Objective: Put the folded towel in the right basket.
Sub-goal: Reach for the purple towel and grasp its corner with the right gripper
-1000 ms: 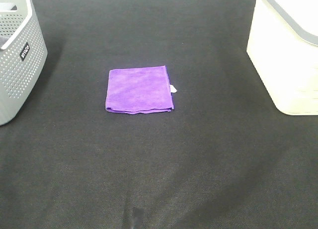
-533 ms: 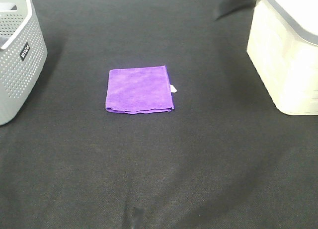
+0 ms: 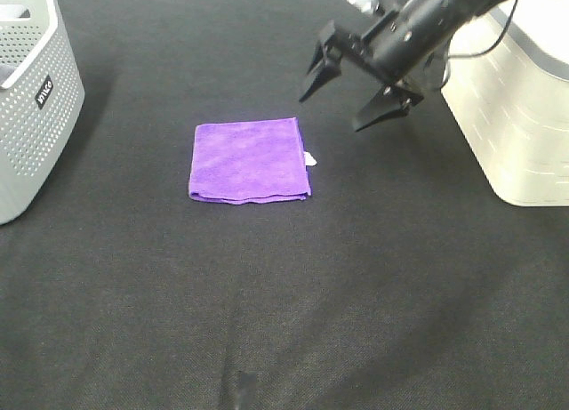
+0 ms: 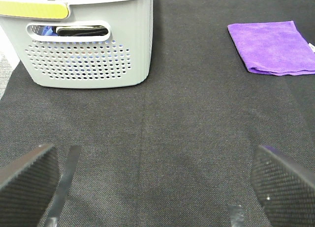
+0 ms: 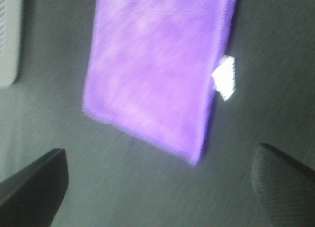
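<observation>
Hovering spread fingers (image 3: pixel 317 74) near folded towel (image 3: pixel 250 159)

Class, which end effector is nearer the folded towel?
Right. The right end effector hangs open just beyond the folded towel; the left end effector is far back, outside the high view.

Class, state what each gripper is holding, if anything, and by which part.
Nothing is held. The right gripper is open, apart from the folded towel; the left gripper is open and empty too.
</observation>
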{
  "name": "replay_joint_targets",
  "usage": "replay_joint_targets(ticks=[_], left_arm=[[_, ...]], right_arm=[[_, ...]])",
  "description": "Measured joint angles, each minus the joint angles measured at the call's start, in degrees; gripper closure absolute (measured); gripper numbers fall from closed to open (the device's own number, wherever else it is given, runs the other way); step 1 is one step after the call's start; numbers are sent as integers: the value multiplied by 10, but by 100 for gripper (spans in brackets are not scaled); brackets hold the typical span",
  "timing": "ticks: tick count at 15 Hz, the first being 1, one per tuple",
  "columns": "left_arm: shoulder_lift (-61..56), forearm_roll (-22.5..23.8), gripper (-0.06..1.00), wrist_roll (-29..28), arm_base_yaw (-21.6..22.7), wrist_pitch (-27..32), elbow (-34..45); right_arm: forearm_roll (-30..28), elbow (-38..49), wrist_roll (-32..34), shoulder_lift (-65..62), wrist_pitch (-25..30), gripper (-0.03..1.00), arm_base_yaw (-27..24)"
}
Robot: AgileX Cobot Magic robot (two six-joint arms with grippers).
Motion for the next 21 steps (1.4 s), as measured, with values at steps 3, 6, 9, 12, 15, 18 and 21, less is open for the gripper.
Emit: replay_joint_targets(ticks=[3, 6, 9, 12, 15, 18, 21], left_arm=[[0, 0, -4, 0, 0, 0, 0], [0, 0, -4, 0, 0, 0, 0], [0, 0, -4, 0, 0, 0, 0], [0, 0, -4, 0, 0, 0, 0], [0, 0, -4, 0, 0, 0, 0], [0, 0, -4, 0, 0, 0, 0], [0, 0, -4, 0, 0, 0, 0]], right_arm=[[-1, -52, -7, 46, -17, 5, 0], [-5, -104, -7, 111, -17, 6, 5], [-10, -108, -7, 138, -17, 7, 5], [-7, -115, -7, 145, -14, 8, 5], [-10, -115, -6, 145, -17, 8, 10], [-13, -120, -6, 154, -42, 10, 41], [23, -127, -6, 172, -69, 13, 90]])
